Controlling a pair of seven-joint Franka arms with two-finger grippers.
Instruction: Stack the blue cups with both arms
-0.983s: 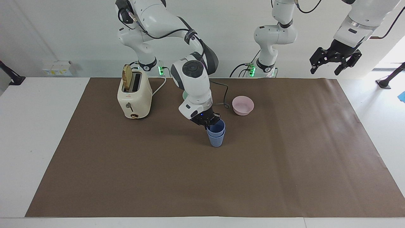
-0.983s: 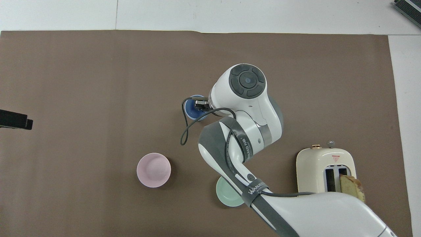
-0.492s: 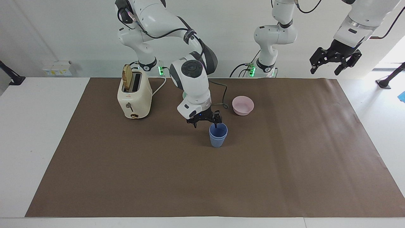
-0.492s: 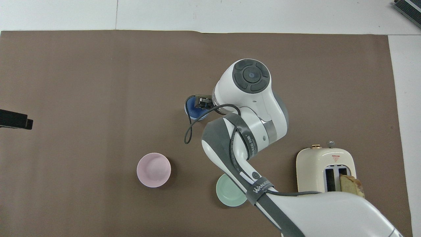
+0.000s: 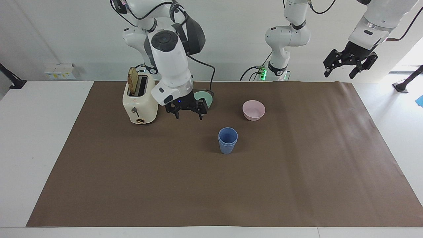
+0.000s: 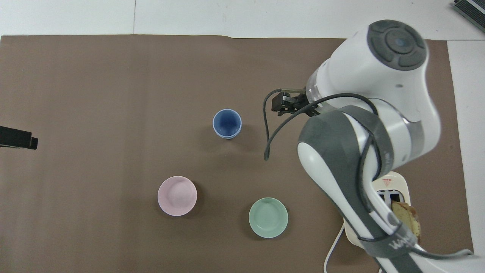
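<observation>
I see the right gripper (image 5: 187, 114) with its jaws spread and nothing between them, raised over the brown mat (image 5: 297, 172) on the toaster's side of the blue cups, clear of them. The left gripper (image 5: 349, 67) also has its jaws spread and empty; that arm waits high above its own end of the desk (image 5: 39, 138). The blue cups (image 5: 227, 140) stand nested one inside the other, upright, near the middle of the mat, with no gripper touching them. They sit farther from the robots than both bowls, and the pink bowl (image 5: 253, 110) lies toward the left arm's end. A slice of bread (image 5: 133, 82) sticks up from the toaster.
</observation>
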